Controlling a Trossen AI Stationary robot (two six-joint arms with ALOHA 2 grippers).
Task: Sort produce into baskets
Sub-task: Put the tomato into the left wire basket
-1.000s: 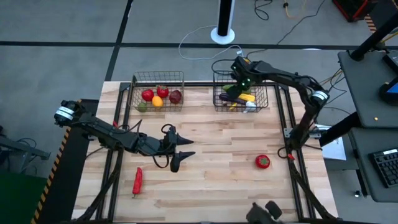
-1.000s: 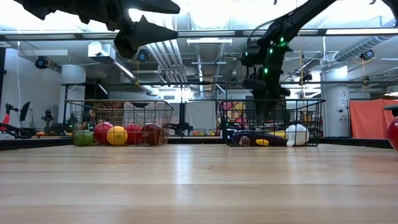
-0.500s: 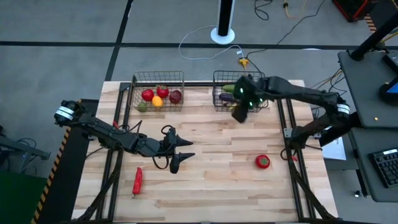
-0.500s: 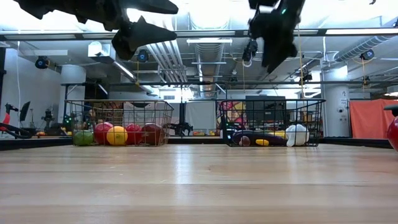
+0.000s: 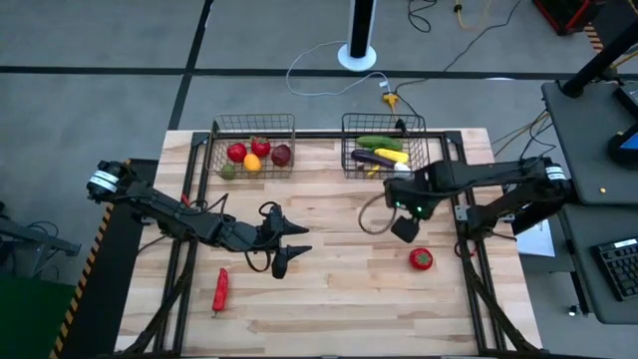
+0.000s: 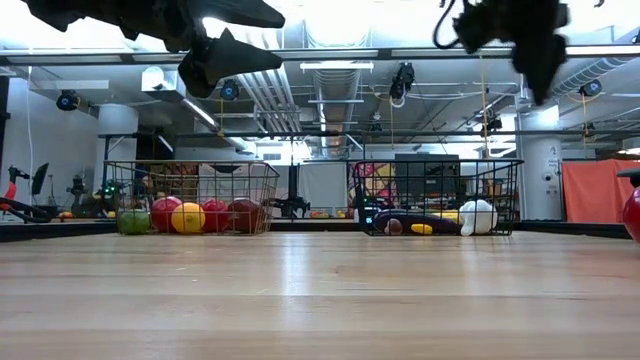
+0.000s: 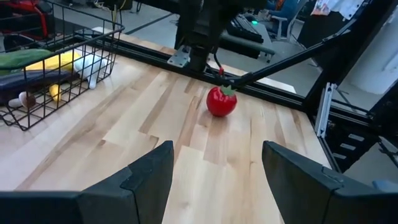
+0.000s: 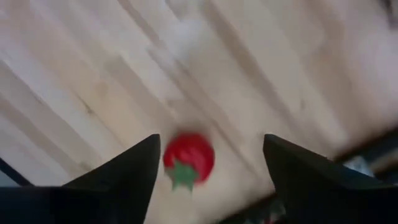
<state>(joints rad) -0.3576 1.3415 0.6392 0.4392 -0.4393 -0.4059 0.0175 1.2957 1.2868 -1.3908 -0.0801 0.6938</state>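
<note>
Right gripper has left the right basket and now hangs over the tabletop, fingers wide, empty, nearing the red tomato (likely next pick). Left gripper waits, fingers apart.

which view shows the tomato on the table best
The left wrist view: the tomato sits sharp and whole, green stem visible. The high view shows it small, the right wrist view blurred, the low view only its edge.

Pale wood table, slightly glossy
</note>
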